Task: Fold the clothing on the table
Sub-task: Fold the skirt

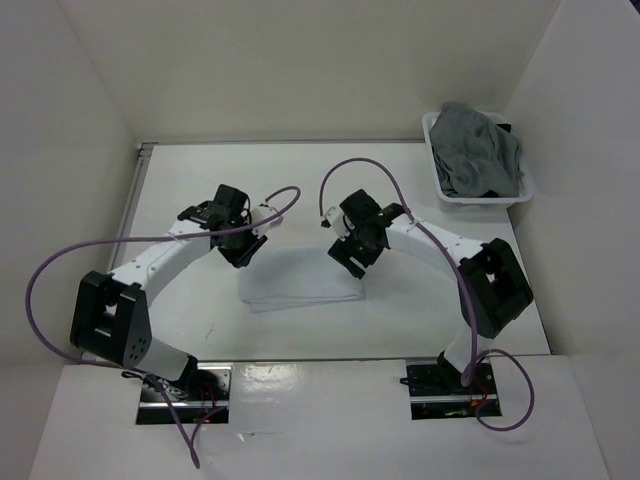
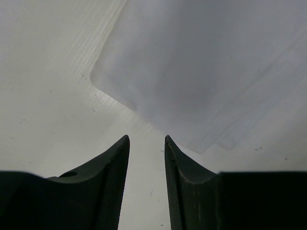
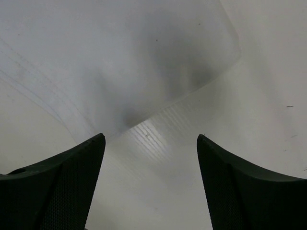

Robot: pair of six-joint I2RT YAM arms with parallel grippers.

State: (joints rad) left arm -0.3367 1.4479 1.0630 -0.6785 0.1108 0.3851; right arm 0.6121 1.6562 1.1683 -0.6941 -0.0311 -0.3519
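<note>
Folded white cloth (image 1: 300,285) lies flat on the table (image 1: 430,320), roughly mid-table, btwn the two grippers & reaching a bit nearer the arm bases than either. Left gripper (image 1: 240,250) hangs over its far-left corner, right gripper (image 1: 352,262) over its far-right corner; from the top view can't tell whether either touches the fabric. Left wrist view: cloth sits ahead & to the right of the fingers (image 2: 115,182), one rounded corner pointing left, bare table under the tips. Jaws stand a narrow gap apart w/ nothing btwn them. Right wrist view: cloth is ahead & to the left, a rounded corner at upper right, bare table under the tips. Jaws are spread wide, nothing held. Cloth looks like a neat rough rectangle, wider than deep, several layers stacked, w/ stepped layer edges showing along one side in both wrist views. It's white on white, so the outline vs the tabletop is faint from above. Both wrist views are soft/blurry, so garment type isn't readable. Gripper bodies cover the cloth's far corners in the top view. At the table's far-right corner a white basket (image 1: 480,200) holds crumpled grey clothes (image 1: 480,155), well apart from the cloth.
</note>
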